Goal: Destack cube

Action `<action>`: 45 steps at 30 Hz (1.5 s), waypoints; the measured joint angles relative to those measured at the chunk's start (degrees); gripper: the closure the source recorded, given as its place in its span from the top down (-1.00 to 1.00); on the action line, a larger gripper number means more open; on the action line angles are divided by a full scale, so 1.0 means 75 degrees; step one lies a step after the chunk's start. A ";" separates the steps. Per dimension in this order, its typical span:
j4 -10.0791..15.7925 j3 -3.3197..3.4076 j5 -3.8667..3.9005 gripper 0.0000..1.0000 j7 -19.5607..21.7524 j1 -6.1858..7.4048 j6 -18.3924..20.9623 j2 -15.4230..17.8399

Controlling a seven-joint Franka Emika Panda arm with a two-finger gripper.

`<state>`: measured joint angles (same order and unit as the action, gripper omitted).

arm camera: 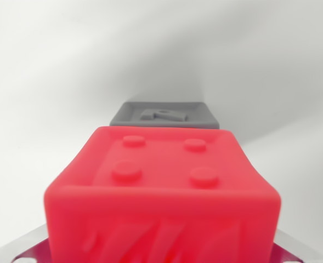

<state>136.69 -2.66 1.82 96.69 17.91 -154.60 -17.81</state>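
A red cube [161,192] fills the lower half of the wrist view, its studded top face tilted toward the camera, four round studs in a square pattern. Raised relief marks its near side, blurred by closeness. It sits centrally at 6 o'clock, directly below the camera and so in line with the jaws; metallic edges at the bottom corners may be gripper parts, but whether the jaws are wide, narrow or clamped on the cube cannot be told. At 12 o'clock from the red cube, just behind it, lies a grey block [164,114], flat-looking, with a raised emblem on top, resting on the pale tabletop [68,66]. The cube has no long axis; whether the red cube is off the stack is unclear.
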 joint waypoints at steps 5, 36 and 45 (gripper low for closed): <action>0.0014 -0.0005 -0.0012 -1.00 -0.0008 0.0000 0.0211 0.0222; -0.0681 -0.0021 -0.0078 -1.00 -0.0794 -0.0014 0.1185 0.0526; -0.1190 -0.0021 -0.0073 -1.00 -0.1293 -0.0019 0.1338 0.0159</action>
<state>127.77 -2.81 1.28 87.00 17.77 -144.56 -16.62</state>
